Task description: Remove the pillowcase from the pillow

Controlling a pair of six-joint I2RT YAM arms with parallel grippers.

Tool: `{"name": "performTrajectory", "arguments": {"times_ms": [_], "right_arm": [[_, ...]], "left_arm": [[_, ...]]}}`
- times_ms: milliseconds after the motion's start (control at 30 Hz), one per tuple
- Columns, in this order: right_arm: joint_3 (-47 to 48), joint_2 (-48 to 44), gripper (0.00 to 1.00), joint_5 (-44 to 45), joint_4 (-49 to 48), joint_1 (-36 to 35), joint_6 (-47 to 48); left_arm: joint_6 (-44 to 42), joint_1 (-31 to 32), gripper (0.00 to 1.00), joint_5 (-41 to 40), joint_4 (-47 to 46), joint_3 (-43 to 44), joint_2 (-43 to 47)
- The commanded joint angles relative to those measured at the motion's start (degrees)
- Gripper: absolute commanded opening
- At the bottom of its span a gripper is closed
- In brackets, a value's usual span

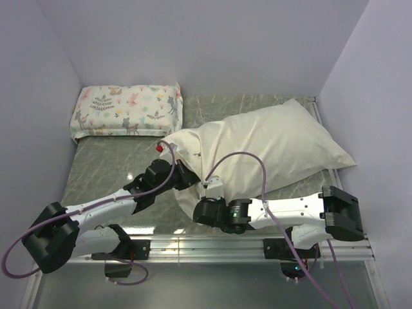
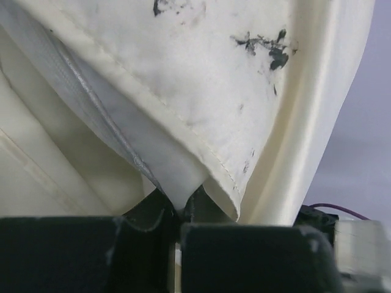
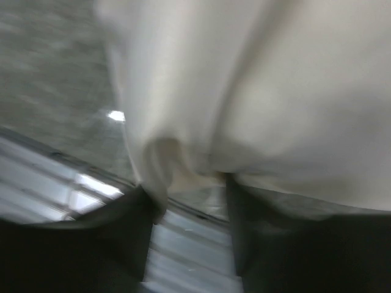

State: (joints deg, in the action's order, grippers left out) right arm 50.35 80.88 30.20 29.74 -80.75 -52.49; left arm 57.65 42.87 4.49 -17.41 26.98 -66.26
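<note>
A white corner, judged the pillow [image 2: 162, 171], is pinched in the shut left claw [image 2: 179, 210], case [image 2: 183, 73] hem draped just above; right claw [image 3: 189, 183] is parted around bunched case, grip obscured by blur: case may slip, or pillow be dragged along.

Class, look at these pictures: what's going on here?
The pillowcase covers most of the pillow, and work is under way at its near, open end. The left gripper is shut on whitish fabric there, seemingly the pillow's corner. The right gripper has its fingers apart around a cream fold, though that view is blurred.
</note>
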Motion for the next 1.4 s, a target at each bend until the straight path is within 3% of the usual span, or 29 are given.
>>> {"name": "performTrajectory", "arguments": {"times_ms": [0,67,133,567,733,933,1067,1167,1300,1333,1367], "right_arm": [[-2.97,-2.13,0.13,4.69,2.6,-0.11,-7.97],[-3.94,-3.62,0.03,6.36,4.27,-0.11,-10.08],[-4.55,-4.5,0.0,8.38,6.82,0.07,-11.31],[-13.26,-15.13,0.0,7.25,6.12,12.1,-9.04],[-14.04,-17.07,0.0,4.35,3.41,23.17,-1.59],[-11.6,-19.35,0.0,3.47,1.9,30.38,5.1],[-9.66,-20.15,0.0,3.82,1.73,30.83,8.62],[-8.16,-19.8,0.06,2.59,1.38,30.83,11.08],[-4.3,-21.64,0.2,-1.62,3.91,29.09,14.6],[-2.29,-23.91,0.26,-2.33,4.19,27.85,16.44],[-1.31,-24.89,0.4,-5.21,3.93,26.27,17.93]], "left_arm": [[-1.92,0.19,0.0,-3.96,3.33,6.06,4.55],[-2.36,0.11,0.0,-4.32,6.93,7.2,5.78],[-2.54,-0.07,0.0,-4.32,9.05,9.13,6.4],[-5.53,-5.6,0.0,-1.94,22.06,17.75,9.74],[-6.06,-6.66,0.0,-0.37,26.02,18.81,12.46],[-3.25,-7.01,0.0,5.16,26.3,9.87,21.15],[3.85,-6.4,0.0,7.55,17.87,-6.89,26.87],[7.99,-4.82,0.01,7.99,12.24,-14.3,28.99],[8.01,0.09,0.0,3.35,12.39,-14.59,27.77],[7.83,0.89,0.01,2.72,12.49,-14.42,26.81],[7.92,2.29,0.01,2.19,12.4,-14.5,26.45]]}}
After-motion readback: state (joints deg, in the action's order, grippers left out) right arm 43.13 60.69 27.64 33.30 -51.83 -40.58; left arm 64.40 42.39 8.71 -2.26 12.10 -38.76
